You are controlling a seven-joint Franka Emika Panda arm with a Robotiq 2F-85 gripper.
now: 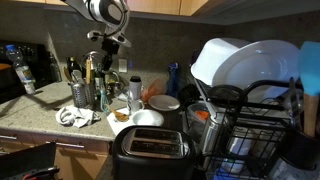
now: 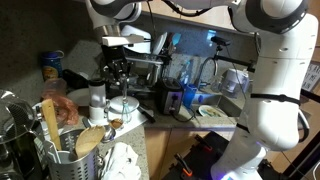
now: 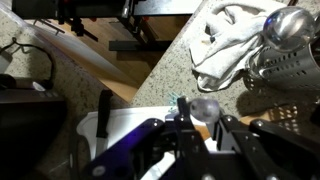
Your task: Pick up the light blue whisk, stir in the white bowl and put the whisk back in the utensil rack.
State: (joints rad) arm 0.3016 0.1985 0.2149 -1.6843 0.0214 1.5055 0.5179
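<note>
My gripper (image 3: 205, 125) hangs over the counter in both exterior views (image 1: 108, 68) (image 2: 118, 80). In the wrist view its fingers are closed around the grey handle of the light blue whisk (image 3: 205, 105). A bit of pale blue shows just beyond the handle; the rest of the head is hidden. The white bowl (image 1: 147, 118) shows as a white shape low and left of the fingers in the wrist view (image 3: 105, 135). The utensil rack (image 1: 80, 95), a silvery mesh cup with wooden spoons, stands beside the gripper (image 2: 58, 150) (image 3: 290, 65).
A crumpled white cloth (image 3: 230, 40) lies by the rack near the counter edge. A white plate (image 1: 165, 102), a shaker (image 1: 135, 88) and a wooden spoon are around the bowl. A black toaster (image 1: 150, 150) and a black dish rack (image 1: 255, 120) are nearby.
</note>
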